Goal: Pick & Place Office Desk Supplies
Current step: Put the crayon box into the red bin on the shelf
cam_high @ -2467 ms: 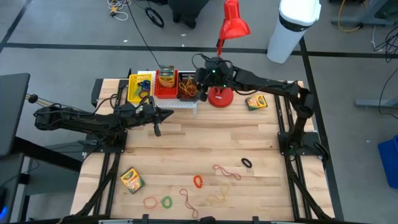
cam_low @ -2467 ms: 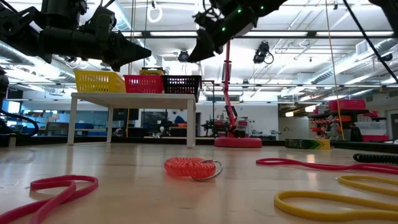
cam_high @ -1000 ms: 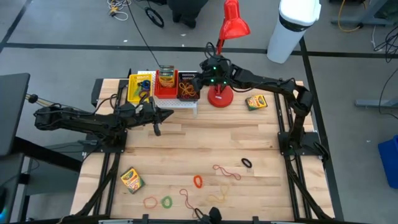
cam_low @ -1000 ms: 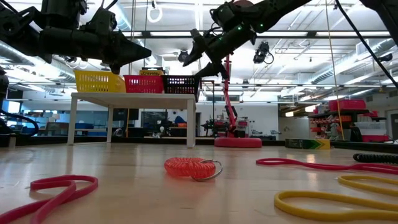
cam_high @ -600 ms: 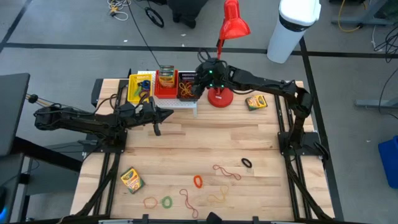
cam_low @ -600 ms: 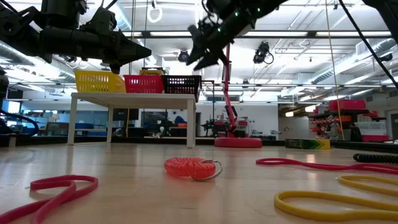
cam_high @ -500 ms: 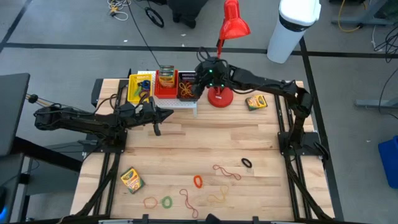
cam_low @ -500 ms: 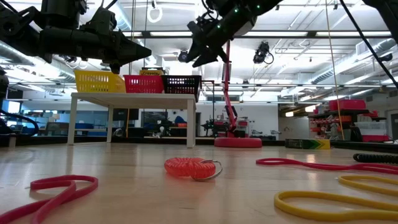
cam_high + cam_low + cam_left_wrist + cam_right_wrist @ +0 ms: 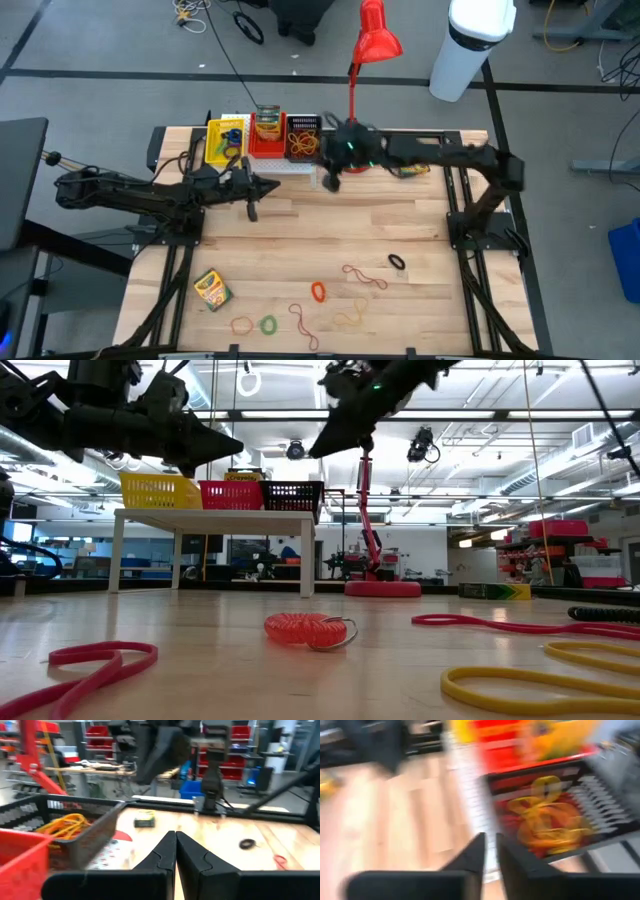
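The left gripper [image 9: 252, 208], a dark two-finger claw on the arm reaching in from the desk's left edge, is hovering above the light wooden desk [image 9: 420, 215] just in front of the white perforated rack [image 9: 290, 166], with its fingers [image 9: 165, 851] pressed together and nothing between them. The right gripper [image 9: 331, 181] is hanging over the desk just off the rack's right end, and in its own wrist view its two dark fingers [image 9: 472, 852] are standing close together with a narrow slit between them, holding nothing. On the rack at the desk's far edge, a yellow mesh basket [image 9: 212, 148], a red basket [image 9: 254, 146] holding a green-and-yellow crayon box [image 9: 267, 125], and a black mesh basket [image 9: 297, 123] full of orange and yellow rubber bands [image 9: 547, 822] are sitting side by side. Another crayon box [image 9: 211, 288] is lying near the desk's front left corner. Along the front edge, loose rubber bands are lying apart: an orange loop [image 9: 241, 324], a green loop [image 9: 268, 324], a red coiled band [image 9: 319, 292], a long red band [image 9: 365, 277] and a yellow band [image 9: 351, 319], with a black band [image 9: 397, 262] farther right. The tall red desk lamp [image 9: 375, 36] is standing at the far edge.
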You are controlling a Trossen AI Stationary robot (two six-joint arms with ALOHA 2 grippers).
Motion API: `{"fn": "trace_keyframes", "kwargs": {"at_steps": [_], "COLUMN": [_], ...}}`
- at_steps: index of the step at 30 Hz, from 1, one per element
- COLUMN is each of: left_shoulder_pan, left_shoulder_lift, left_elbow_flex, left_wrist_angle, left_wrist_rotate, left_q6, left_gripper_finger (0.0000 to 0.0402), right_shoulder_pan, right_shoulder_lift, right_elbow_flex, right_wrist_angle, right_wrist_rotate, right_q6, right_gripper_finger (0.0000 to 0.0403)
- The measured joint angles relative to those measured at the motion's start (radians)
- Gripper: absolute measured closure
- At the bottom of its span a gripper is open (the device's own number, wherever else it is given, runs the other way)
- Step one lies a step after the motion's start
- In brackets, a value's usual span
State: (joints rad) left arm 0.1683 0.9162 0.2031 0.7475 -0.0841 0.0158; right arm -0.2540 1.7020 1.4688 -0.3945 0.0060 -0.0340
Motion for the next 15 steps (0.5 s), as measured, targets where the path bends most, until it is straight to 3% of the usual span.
{"fn": "trace_keyframes", "kwargs": {"at_steps": [2,8,12,15], "left_shoulder_pan": [-0.008,-0.039,-0.076,-0.126], "left_shoulder_lift": [0.015,0.093,0.163,0.183], "left_elbow_flex": [0.0,0.024,0.069,0.127], "left_wrist_angle": [-0.002,-0.006,-0.029,-0.151], "left_wrist_rotate": [0.021,0.055,0.005,-0.053], "left_q6": [-0.005,-0.006,-0.018,-0.034], "left_gripper_finger": [0.0391,0.0392,0.0394,0.0395], "right_shoulder_pan": [0.035,0.132,0.158,0.156], "right_shoulder_lift": [-0.074,-0.255,-0.311,-0.317], "right_elbow_flex": [-0.148,-0.571,-0.778,-0.872], "right_wrist_angle": [0.145,0.571,0.826,0.932], "right_wrist_rotate": [-0.029,0.078,0.114,0.116], "right_q6": [-0.001,0.066,0.108,0.113], "right_gripper_finger": [0.039,0.0376,0.0397,0.039]}}
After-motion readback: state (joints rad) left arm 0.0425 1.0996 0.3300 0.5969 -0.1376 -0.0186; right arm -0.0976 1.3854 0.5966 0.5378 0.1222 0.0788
